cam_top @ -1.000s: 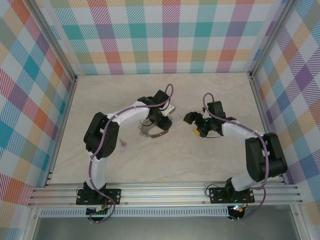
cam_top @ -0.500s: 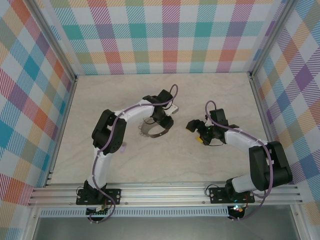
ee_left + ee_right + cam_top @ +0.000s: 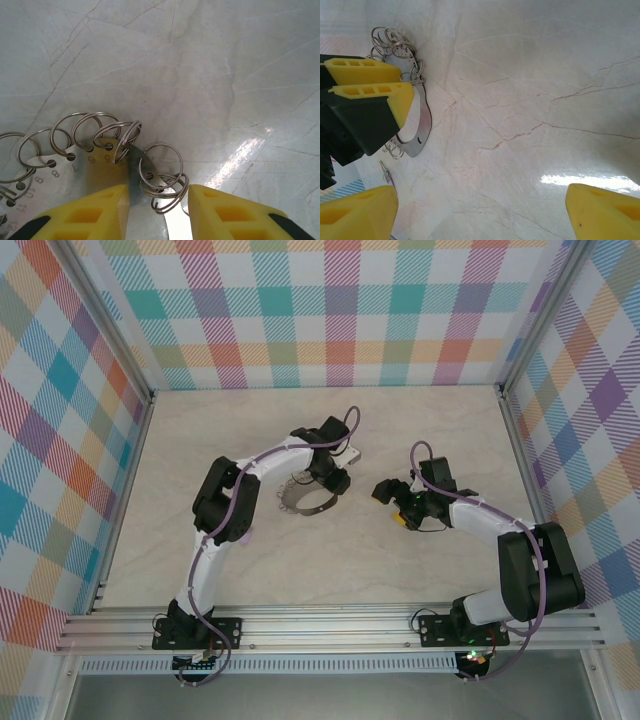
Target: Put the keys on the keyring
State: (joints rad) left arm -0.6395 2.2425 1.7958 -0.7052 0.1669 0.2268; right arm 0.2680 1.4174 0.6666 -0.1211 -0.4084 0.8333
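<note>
The keyring (image 3: 145,165) is a curved silver plate with numbered holes and several split rings; it lies flat on the table (image 3: 305,503) (image 3: 422,125). My left gripper (image 3: 158,210) (image 3: 326,480) (image 3: 407,80) stands over its right end. Its yellow fingers (image 3: 100,210) are closed in on the plate tip and the last coiled rings, which touch both sides. A tiny key (image 3: 385,172) lies on the table just past the plate. My right gripper (image 3: 480,215) (image 3: 390,503) hovers to the right of the keyring, wide open, with bare table between its pads.
The marble-look table (image 3: 340,560) is walled by checked panels (image 3: 330,310) at the back and both sides. An aluminium rail (image 3: 330,625) runs along the near edge. The left arm's elbow (image 3: 225,505) hangs over the table left of the keyring.
The left arm's elbow has swung right, over where the lilac key lay. The left jaws have narrowed onto the ring end. The right gripper drifted slightly toward the near rail, then held still.
</note>
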